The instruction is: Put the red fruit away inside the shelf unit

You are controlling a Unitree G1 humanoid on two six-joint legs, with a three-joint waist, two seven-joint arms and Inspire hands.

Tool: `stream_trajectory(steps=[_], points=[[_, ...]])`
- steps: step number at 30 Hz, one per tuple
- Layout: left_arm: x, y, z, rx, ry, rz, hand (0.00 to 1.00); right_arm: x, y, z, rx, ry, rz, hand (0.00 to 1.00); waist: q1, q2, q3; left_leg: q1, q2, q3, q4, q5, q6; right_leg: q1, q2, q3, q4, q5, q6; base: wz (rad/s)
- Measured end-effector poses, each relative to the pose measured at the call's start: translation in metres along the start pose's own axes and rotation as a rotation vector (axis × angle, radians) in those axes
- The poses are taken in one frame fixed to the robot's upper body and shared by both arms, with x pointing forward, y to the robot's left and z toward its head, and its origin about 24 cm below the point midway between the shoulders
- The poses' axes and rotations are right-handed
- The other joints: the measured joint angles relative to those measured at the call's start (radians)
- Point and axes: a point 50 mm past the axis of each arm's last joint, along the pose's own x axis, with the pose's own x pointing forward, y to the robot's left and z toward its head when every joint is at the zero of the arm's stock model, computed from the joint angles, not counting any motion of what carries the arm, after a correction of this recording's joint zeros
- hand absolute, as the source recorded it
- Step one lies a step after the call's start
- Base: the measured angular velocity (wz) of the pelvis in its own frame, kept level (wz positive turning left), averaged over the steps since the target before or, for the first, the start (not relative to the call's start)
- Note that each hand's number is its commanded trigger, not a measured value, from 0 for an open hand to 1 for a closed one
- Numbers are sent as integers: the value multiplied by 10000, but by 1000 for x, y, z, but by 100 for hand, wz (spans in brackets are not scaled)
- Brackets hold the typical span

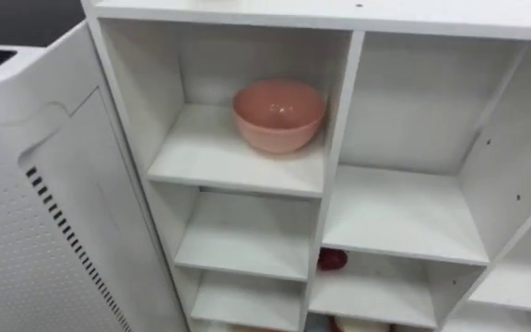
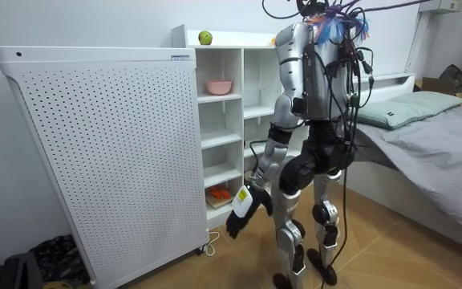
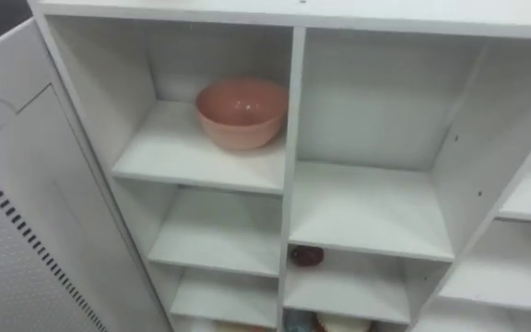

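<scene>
A white closet of open cubbies (image 1: 332, 175) stands right in front of me. A pink bowl (image 1: 278, 112) sits in the top left cubby. In a lower middle cubby lies a dark red fruit (image 1: 332, 259), half hidden by the shelf above it. A green apple (image 2: 205, 38) rests on top of the closet. Orange fruit (image 2: 219, 193) lies in a bottom cubby. In the room view I stand upright facing the closet, and my left hand (image 2: 241, 212) hangs low beside my knee, in front of the bottom cubbies.
A tall white perforated panel (image 2: 103, 152) stands against the closet's left side. A bed with a grey cover (image 2: 431, 152) is to my right at the room view's right. Wooden floor (image 2: 215, 269) lies between the closet and the bed.
</scene>
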Motion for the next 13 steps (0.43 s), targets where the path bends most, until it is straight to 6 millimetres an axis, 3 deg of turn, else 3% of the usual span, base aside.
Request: stream_trajectory(steps=[4,8,10,13], points=[[-2,4,-11,186,221,339,0,-7,-28,-26,-3103,962,-402,0,-427,-204,-84,1193,17,46,-669,57,-95,1086,151,-35,-480,-2,2,0],[-3,0,-17,113,533,307,0,-8,-27,-41,-6352,1725,-197,0,-539,-336,-22,1952,64,180,-928,52,-130,1771,247,65,-781,18,12,-15],[-5,-7,-21,159,716,117,0,-9,-28,-46,-7388,2001,-115,0,-553,-310,16,2239,84,195,-1046,47,-141,2041,274,116,-825,48,21,-10],[-9,-15,-30,395,1217,-81,0,-10,-29,-52,-8624,2277,0,0,-542,-302,13,2526,69,261,-1128,10,-160,2288,314,235,-852,55,20,-9]])
